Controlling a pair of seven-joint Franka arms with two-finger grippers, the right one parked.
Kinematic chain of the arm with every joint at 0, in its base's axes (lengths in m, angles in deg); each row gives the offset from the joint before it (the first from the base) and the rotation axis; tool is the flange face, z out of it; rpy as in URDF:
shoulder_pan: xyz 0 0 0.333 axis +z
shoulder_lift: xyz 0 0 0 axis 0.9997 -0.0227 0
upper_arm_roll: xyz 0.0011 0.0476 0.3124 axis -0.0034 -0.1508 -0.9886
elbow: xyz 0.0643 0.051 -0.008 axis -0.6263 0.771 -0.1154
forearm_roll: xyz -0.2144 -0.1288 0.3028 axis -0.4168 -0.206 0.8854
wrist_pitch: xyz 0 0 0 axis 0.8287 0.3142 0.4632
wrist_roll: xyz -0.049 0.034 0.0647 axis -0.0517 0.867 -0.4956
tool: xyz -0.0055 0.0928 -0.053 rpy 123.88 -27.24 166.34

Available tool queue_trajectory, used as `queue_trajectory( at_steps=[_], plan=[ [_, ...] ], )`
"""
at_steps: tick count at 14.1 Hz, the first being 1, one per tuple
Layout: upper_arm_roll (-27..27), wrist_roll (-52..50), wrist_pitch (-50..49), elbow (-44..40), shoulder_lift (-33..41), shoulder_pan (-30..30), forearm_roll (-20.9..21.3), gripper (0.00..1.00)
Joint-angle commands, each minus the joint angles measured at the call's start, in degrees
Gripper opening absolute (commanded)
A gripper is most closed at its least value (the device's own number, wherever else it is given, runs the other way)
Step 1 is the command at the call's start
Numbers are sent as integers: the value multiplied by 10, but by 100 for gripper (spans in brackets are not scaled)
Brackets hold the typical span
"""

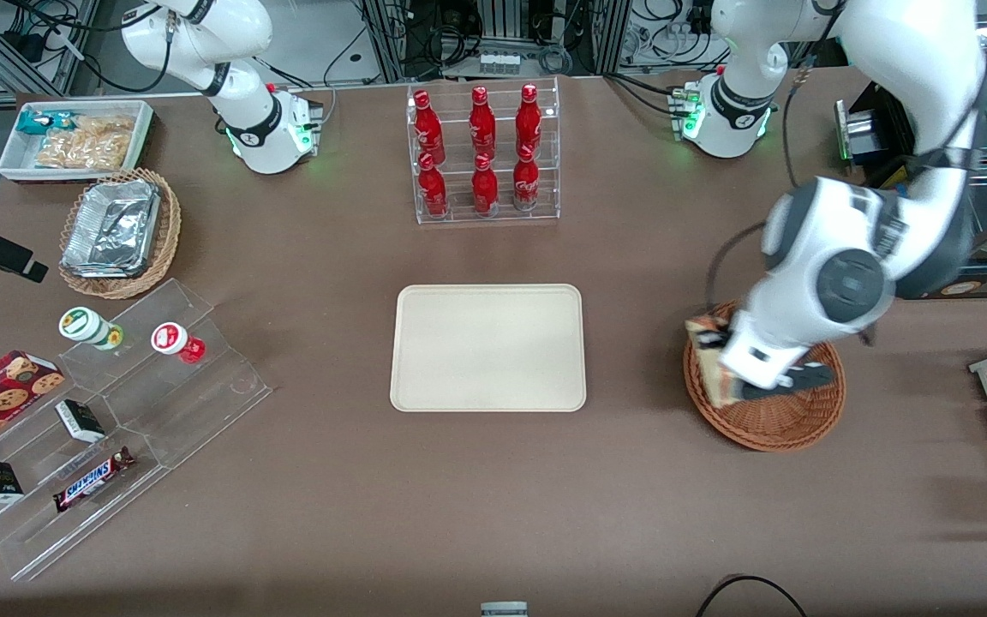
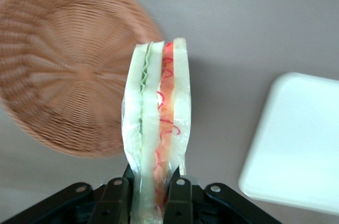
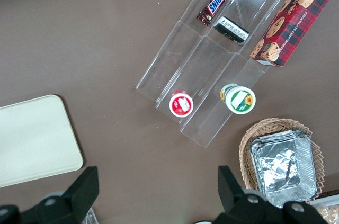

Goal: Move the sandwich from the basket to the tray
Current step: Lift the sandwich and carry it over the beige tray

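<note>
The gripper (image 1: 729,370) hangs over the reddish-brown basket (image 1: 780,428) at the right of the front frame, its fingers (image 2: 179,197) clamped on the sandwich (image 2: 157,128). The sandwich is lifted off the weave: in the wrist view it stands upright between the fingers, white bread with green and red-orange filling along its edge, with the basket (image 2: 58,81) empty below it and a corner of the tray (image 2: 296,144) nearby. In the front view the sandwich (image 1: 710,360) shows over the basket's rim on the side toward the tray. The cream tray (image 1: 488,347) lies bare at mid-frame on the brown surface (image 1: 493,514), well apart from the basket.

Above the tray in the frame, a clear rack (image 1: 485,154) holds six red bottles with white script too small to read. At lower left, clear stepped shelves (image 1: 108,428) carry a bar whose wrapper reads "SNICKERS" (image 1: 92,480), and a red tartan cookie box (image 3: 288,20) printed "CHOCOLATE CHIP COOKIES". A green-labelled cup (image 1: 89,327) and a red-labelled cup (image 1: 175,340) sit there too, their writing unreadable.
</note>
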Motion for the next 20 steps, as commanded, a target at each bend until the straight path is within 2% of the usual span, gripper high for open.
queue_trajectory(
  at_steps=[1,2,4,6,9,11,14,15,16,17,18,20],
  plan=[
    [8,-41,-12,-68,-70,-79,-21,11],
    [8,-62,-8,-108,-107,-115,-42,11],
    [6,-92,-5,-179,-172,-174,-42,11],
    [6,-104,9,-194,-199,-210,-41,12],
    [3,-139,52,-196,-228,-249,-39,13],
    [2,-156,99,-198,-250,-264,-23,15],
    [2,-158,103,-217,-273,-272,-11,17],
    [2,-158,103,-223,-277,-272,-10,23],
    [2,-157,103,-226,-278,-271,-9,47],
    [1,-157,104,-227,-278,-271,8,99],
    [1,-162,105,-227,-275,-271,26,100],
    [1,-178,97,-252,-268,-260,26,100]
  ],
)
